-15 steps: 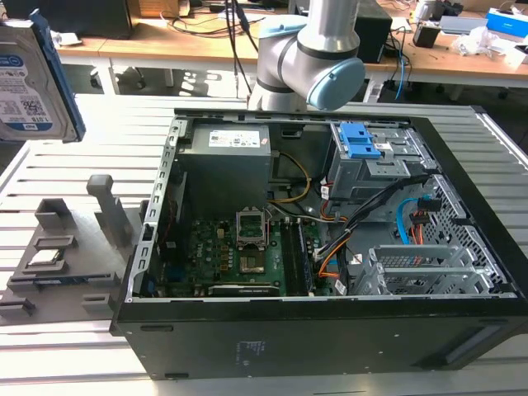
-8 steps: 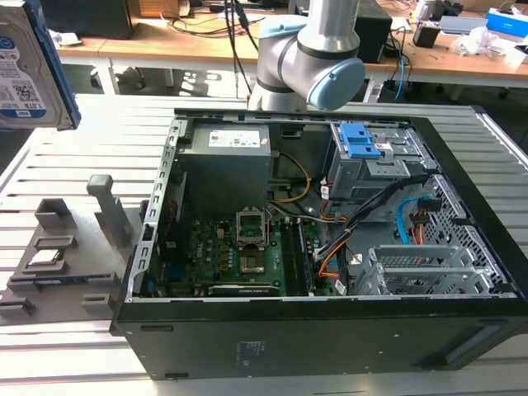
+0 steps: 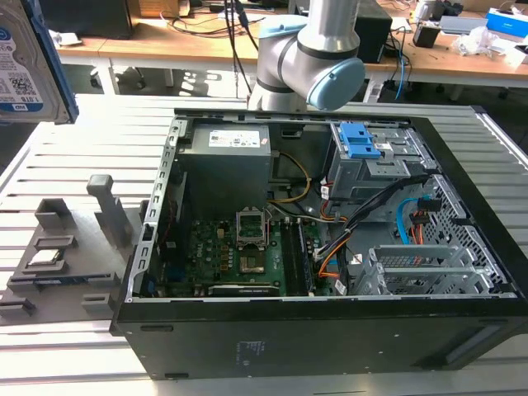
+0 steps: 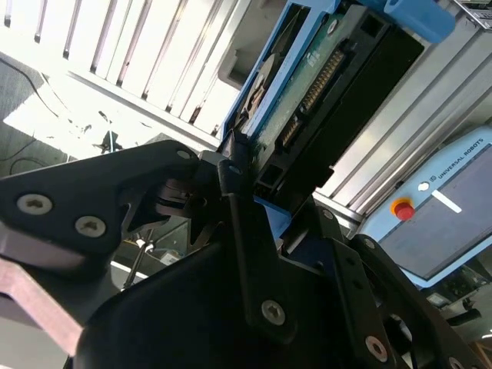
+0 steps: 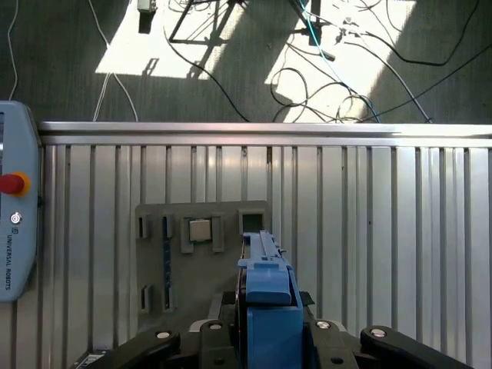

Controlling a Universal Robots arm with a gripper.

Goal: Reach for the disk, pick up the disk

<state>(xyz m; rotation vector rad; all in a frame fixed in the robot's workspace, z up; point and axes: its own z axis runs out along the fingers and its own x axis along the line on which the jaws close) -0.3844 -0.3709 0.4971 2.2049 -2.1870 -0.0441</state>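
The disk [image 3: 25,58] hangs high at the exterior view's far left, its white-and-blue label facing the camera. In the second wrist view the disk [image 4: 323,84] shows its circuit-board underside and a blue side rail, and my gripper [image 4: 246,181] is shut on its near end with black fingers [image 4: 231,173] pressed against it. The first wrist view looks along the disk's [image 5: 265,288] blue rail, edge-on between the gripper's black links [image 5: 265,342], above the grey fixture plate.
An open computer case [image 3: 462,247] lies on the slatted metal table [image 3: 91,140], with a drive cage with blue latches [image 3: 359,140] inside. A grey fixture plate [image 3: 66,256] holds a small processor chip [image 5: 200,230]. A teach pendant [image 5: 15,223] lies at the table's edge.
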